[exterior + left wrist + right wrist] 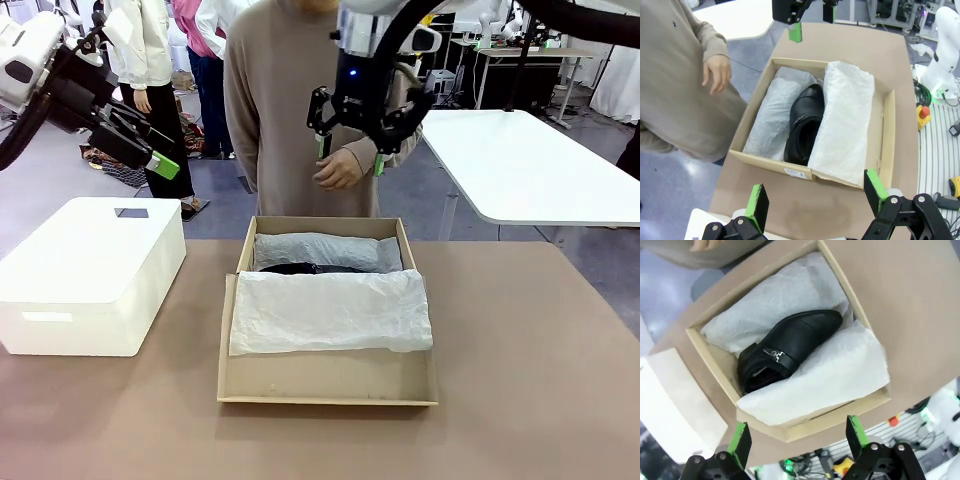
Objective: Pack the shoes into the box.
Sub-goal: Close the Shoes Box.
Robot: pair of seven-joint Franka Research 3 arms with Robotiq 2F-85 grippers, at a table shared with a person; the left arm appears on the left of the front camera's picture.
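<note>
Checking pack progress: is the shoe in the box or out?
In. One black shoe lies between tissue sheets inside the box.

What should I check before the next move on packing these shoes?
1. Left gripper open, empty: ok.
2. Right gripper open, empty: ok.
3. One shoe lying in the box between tissue paper folds: ok.
4. Second shoe inside: cannot tell, tissue may hide it.
5. Person's hand outside the box: ok, though close to its far side.
6. Box shut: not ok, it stands open.
</note>
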